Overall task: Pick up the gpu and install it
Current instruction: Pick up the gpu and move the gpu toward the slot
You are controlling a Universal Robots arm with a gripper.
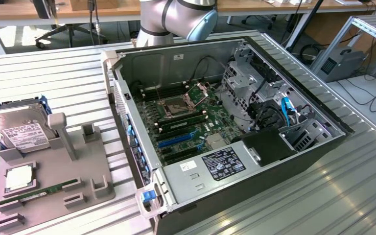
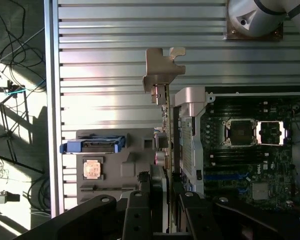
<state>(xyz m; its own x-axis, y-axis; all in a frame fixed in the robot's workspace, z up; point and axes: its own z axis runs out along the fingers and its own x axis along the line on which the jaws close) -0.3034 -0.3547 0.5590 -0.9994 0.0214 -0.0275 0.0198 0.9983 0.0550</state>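
gpu (image 2: 168, 125): seen edge-on in the wrist view, a thin strip of green board with its silver bracket (image 2: 162, 67) at the end farthest from the fingers.
gpu's place: in the air above the table, clear of the motherboard, and lined up in sight with the gap between the grey fixture and the case's side wall.
gripper (image 2: 165, 215): closed on the gpu, with a dark finger pressed to each face of the card.
arm (image 1: 175, 19): in the exterior view its base stands at twelve o'clock from the case.
case (image 1: 175, 61): lies open on its side, with the motherboard (image 1: 188, 122) facing up (the processor socket (image 1: 175, 105) has its frame lifted).
blue slots (image 1: 175, 139): at six o'clock from the socket.
power supply (image 1: 221, 164): at five o'clock from the socket, labelled face up.
fixture (image 1: 77, 166): at eight o'clock from the case, just beside it.
hard drive (image 1: 19, 129): at the fixture's eleven o'clock corner, propped at a tilt.
processor chip (image 1: 19, 177): lies flat, at six o'clock from the drive.
RAM stick (image 1: 41, 191): lies near the fixture's six o'clock edge.
table (image 1: 44, 73): slatted aluminium, carrying the case and the fixture.
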